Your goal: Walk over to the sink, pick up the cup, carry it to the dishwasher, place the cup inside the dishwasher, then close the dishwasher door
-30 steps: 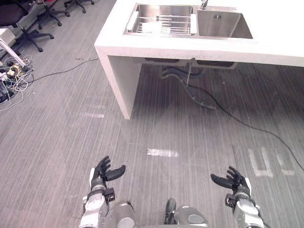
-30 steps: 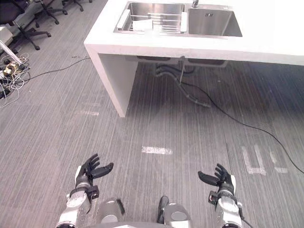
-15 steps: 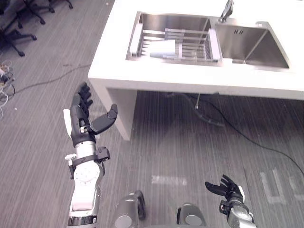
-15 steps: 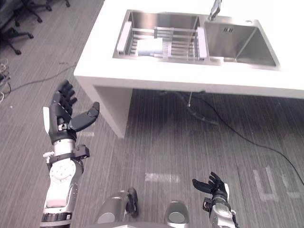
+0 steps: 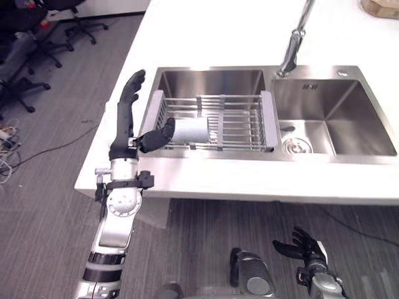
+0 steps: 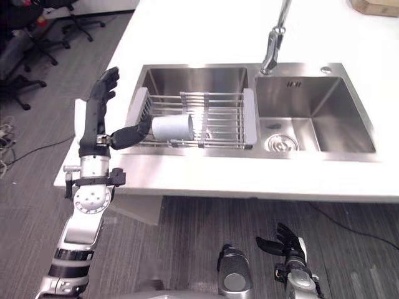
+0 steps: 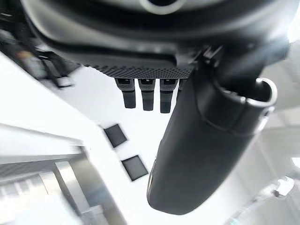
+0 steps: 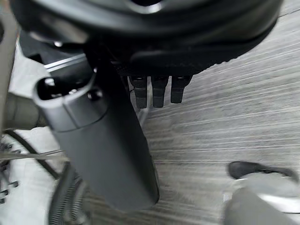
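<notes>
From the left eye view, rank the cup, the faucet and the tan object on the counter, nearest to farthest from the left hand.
1. Cup, in the rack beside the left hand.
2. Faucet, at the sink's back edge.
3. Tan object, at the far right corner of the counter.

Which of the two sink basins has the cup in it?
The left basin, the one with the wire rack across it; the cup lies on its side on that rack. The right basin shows a drain.
</notes>
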Motion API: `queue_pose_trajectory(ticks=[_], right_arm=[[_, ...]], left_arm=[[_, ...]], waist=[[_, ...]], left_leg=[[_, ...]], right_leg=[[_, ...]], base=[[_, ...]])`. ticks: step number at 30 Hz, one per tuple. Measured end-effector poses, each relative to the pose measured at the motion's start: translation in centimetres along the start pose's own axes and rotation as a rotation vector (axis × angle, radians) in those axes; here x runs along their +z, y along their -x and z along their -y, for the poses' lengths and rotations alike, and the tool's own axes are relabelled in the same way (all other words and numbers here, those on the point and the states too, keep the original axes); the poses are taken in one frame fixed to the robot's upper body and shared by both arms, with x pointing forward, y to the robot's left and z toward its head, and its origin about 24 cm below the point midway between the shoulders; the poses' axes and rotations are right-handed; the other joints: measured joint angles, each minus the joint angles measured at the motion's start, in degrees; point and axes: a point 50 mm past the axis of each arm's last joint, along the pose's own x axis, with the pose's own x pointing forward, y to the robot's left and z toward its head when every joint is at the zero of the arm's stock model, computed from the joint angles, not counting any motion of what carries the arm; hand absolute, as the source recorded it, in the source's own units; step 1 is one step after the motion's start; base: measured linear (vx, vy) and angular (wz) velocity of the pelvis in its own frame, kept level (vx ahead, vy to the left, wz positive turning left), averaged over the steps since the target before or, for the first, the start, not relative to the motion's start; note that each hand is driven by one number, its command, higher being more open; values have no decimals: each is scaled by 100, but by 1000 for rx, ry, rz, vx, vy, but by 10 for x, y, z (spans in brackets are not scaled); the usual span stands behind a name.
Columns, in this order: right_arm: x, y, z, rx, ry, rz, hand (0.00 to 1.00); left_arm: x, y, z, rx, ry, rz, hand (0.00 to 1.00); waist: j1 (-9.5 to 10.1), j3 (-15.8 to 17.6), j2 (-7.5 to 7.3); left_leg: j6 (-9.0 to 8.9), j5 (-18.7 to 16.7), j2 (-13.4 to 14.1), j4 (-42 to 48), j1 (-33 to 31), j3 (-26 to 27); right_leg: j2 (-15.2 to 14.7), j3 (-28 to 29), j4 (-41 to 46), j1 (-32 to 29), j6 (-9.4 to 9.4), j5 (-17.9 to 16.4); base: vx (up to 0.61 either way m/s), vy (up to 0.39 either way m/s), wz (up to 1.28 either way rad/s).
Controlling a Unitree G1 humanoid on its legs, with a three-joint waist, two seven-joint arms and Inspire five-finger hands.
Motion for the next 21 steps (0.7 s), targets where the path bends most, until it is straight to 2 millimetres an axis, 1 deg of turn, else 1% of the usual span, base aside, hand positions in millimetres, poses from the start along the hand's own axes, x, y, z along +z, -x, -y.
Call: queue_pose_trajectory(ticks=[1,2,3,4,5,6,7,8,10,12,14,18,21], right_arm=[[-2,1,3,-8,5,-2,90],[-2,1,5,-12,7,-5,90],[-3,1,4,-12,6,-9,90],[-3,1,4,-9,6,-9,90],[-4,2,4,-7,8,-12,90],[-9,3,3,-6,5,-28,90],[-11,4,0,-1,-1,-37,90],[-17,6,-5,11,-13,-54,90],[-21,7,-11,22,-26,-68,90],[-22,7,-16,38,-36,-73,90],[-23,8,-20,49,-38,-77,90],[-24,8,-22,59,-25,-79,90],[-24,8,-21,61,5,-78,90]], left_arm=[[4,-1,2,-26,-8,29,90],[6,-2,3,-42,-22,51,90],[8,-4,4,-61,-37,68,90],[10,-5,5,-77,-56,81,90],[10,-5,7,-95,-64,84,90],[10,-3,13,-144,-87,91,90],[10,-3,14,-162,-98,92,90],[8,0,20,-215,-120,89,90],[1,7,24,-284,-149,57,90],[-6,13,29,-336,-163,27,90],[-5,15,33,-362,-175,33,90],[-8,24,46,-461,-221,38,90],[-16,34,55,-540,-249,14,90]], waist=[[46,-11,-13],[87,-28,14],[101,-31,19],[112,-32,21],[120,-64,75],[125,-143,170],[113,-144,99],[119,-157,-37],[131,-171,-121],[133,-173,-120],[137,-191,-112],[67,-237,-111],[38,-247,-111]], left_leg=[[65,-187,-4,-102,-279,110],[107,-267,-41,-428,-446,177],[182,-305,-137,-944,-560,189],[238,-244,-322,-1836,-634,200],[304,141,-460,-2651,-634,189],[350,624,-543,-3380,-539,184],[383,655,-612,-3468,-500,182],[411,708,-768,-3676,-431,182],[435,723,-919,-3831,-325,196],[441,726,-994,-3987,-142,217],[448,744,-994,-4092,-80,213],[396,942,-1009,-4487,45,219],[355,1055,-966,-4718,134,259]], right_leg=[[-3,-7,-238,224,4,7],[-6,-4,-350,332,18,15],[-31,-15,-442,421,36,22],[-61,-13,-513,507,85,32],[-50,-5,-519,525,183,19],[29,24,-504,552,352,-66],[-30,26,-512,546,355,-69],[-136,83,-579,550,379,-82],[-225,190,-742,666,418,-79],[-262,217,-907,846,463,-52],[-238,216,-993,902,471,-48],[-181,207,-1048,872,491,-36],[-109,223,-1081,863,521,-14]], base=[[184,-13,-2],[221,35,-1],[216,100,-2],[270,159,0],[275,187,1],[238,156,8],[200,139,21],[131,103,21],[126,98,13],[111,46,2],[57,-26,-1],[31,-56,-1],[27,-59,-8]])
